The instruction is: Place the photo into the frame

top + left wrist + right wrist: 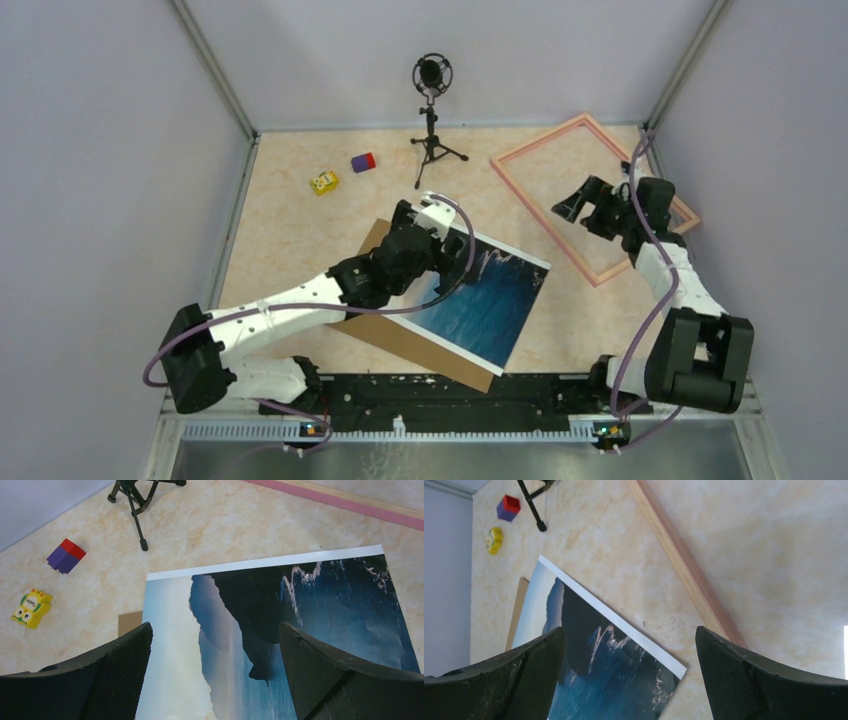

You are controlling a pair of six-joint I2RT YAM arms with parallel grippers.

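Photo point(490, 300) first: it lies flat and face up near the middle of the tabletop point(290, 230), dark cliff and blue sea showing, with its near part resting on a plain brown backing board point(420, 350) that pokes out beneath it on the left and along the near edge. The frame point(590, 200) sits off to the right and further back, turned at an angle, its pink rails flat on the tabletop and nothing inside them but bare marbled surface. A strip of tabletop separates the print's far right corner from the frame's nearest rail, so the two are close but not touching. Over to the left pincer point(215, 635): it hovers above the pale-sky end of the print, spread wide, holding nothing, and no contact with the paper can be made out. The right pincer point(630, 635) is likewise wide apart and empty, poised above the frame's left side and looking down across the rail toward the print. By the look of it, the task has barely begun: no grasp is on the print, and lifting or sliding it, squaring it to the frame and settling it inside the rails all remain. A microphone stand point(432, 110), a yellow toy point(323, 182) and a red-and-purple block point(363, 162) sit at the back, out of the way.
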